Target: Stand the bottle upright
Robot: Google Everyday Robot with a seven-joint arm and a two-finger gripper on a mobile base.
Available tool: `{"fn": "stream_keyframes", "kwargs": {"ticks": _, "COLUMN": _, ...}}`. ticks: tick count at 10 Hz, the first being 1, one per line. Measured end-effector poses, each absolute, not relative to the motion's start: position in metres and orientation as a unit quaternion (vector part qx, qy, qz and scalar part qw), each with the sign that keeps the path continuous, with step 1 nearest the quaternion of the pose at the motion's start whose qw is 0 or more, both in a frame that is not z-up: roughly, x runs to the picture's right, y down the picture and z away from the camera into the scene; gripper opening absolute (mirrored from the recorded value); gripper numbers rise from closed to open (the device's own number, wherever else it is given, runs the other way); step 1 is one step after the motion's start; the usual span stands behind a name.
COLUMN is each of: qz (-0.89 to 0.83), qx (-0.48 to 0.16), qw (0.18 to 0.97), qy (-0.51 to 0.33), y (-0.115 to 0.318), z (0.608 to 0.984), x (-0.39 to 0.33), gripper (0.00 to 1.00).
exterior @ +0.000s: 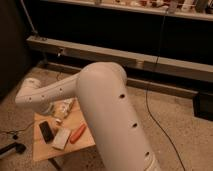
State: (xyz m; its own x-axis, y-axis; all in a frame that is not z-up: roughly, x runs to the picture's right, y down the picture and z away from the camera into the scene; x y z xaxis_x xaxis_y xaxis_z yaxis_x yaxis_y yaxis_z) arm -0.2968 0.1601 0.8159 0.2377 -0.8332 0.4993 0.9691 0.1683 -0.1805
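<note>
Arm: a thick white robot arm (107, 115) fills the foreground. It bends at an elbow on the left and dips toward a small wooden counter (47, 150).
Front of counter: a flat white block (61, 138) lies nearer the camera than the gripper. A black slab (46, 131) sits to the block's left and an orange stick-shaped item (77, 133) to its right. All three are clear of the gripper.
Bottle: a small pale shape (59, 119) lies just on the near side of the gripper, between it and the white block. It appears to be the cap end of the bottle, which lies on its side with its body stretching away behind.
Gripper: the gripper (50, 108) hangs low over the far left part of the counter, mostly hidden by the forearm. It is partly open, but I cannot tell whether it is grasping anything.
Beside gripper: the bottle's body lies just to the gripper's right.
Handling: the bottle is probably light, thin-walled plastic, smooth and apt to roll or skid. A hard squeeze could dent it.
Where to hold: take it across the body near the middle, not at the narrow cap, so it can pivot onto its base.
Beyond: a long grey ledge (125, 57) runs along a dark wall, with a black cable (149, 100) trailing down to the speckled floor.
</note>
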Motion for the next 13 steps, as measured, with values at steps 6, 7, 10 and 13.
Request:
{"fn": "stream_keyframes", "kwargs": {"ticks": 6, "qz": -0.596, "qx": -0.253, "qw": 0.749, "qy": -0.141, "y": 0.161, "z": 0.840, "x": -0.294, "gripper": 0.65}}
{"fn": "stream_keyframes", "kwargs": {"ticks": 7, "qz": -0.594, "qx": -0.256, "qw": 0.749, "qy": -0.141, "y": 0.161, "z": 0.843, "x": -0.292, "gripper": 0.65}}
{"fn": "stream_keyframes", "kwargs": {"ticks": 10, "qz": -0.587, "qx": -0.271, "qw": 0.749, "qy": -0.143, "y": 0.172, "z": 0.854, "x": -0.286, "gripper": 0.65}}
{"fn": "stream_keyframes", "kwargs": {"ticks": 13, "qz": -0.581, "qx": -0.283, "qw": 0.749, "qy": -0.147, "y": 0.181, "z": 0.862, "x": -0.282, "gripper": 0.65}}
